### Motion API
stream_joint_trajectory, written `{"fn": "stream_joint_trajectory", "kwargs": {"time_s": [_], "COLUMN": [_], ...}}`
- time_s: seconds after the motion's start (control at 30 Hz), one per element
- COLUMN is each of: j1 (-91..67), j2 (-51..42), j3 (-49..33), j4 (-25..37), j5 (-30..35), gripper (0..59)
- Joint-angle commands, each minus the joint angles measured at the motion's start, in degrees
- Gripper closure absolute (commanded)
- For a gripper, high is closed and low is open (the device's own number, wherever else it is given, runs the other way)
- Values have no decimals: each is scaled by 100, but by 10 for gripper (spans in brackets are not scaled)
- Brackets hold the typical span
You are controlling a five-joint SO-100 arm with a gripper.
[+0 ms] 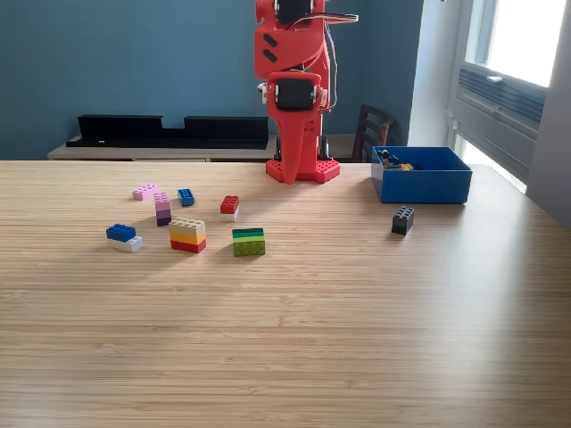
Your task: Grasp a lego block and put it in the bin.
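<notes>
Teal walls and a bright window frame a pale wood-grain surface (pixel 312 339), with the red arm (pixel 294 89) standing folded at the far edge. Its upper part runs out of the top of the exterior view, but you can tell that the jaws stand shut — open them before you commit to a reach.

The bin (pixel 421 183) sits on the exterior view's right, near the arm's base, and a few small pieces already lie inside it. The lego blocks are scattered: a dark grey block (pixel 402 219) lies just in front of the bin, a red-and-white block (pixel 230 207) near the middle, a green stack (pixel 249 242) and a yellow-and-red stack (pixel 188 235) closer to the camera, with a blue-and-white block (pixel 124 236), a purple stack (pixel 162 209), a pink block (pixel 144 191) and a small blue block (pixel 186 196) further to the exterior view's left.

No block is held, so picking one is the step in hand. You would probably do best with the dark grey block — it stands alone and needs the shortest carry. Open wide, come down straight from above, square the jaws to its flat sides, and close only once both sides are bracketed. Lift clear of the bin wall before you swing across.
</notes>
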Motion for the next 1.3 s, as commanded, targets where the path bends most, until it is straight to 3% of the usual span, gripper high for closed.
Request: {"fn": "stream_joint_trajectory", "kwargs": {"time_s": [0.03, 0.37, 1.3], "j1": [668, 2118, 5054], "j2": [299, 290, 290], "j3": [-246, -229, -264], "j4": [-97, -88, 202], "j5": [290, 976, 1020], "gripper": [581, 554, 581]}}
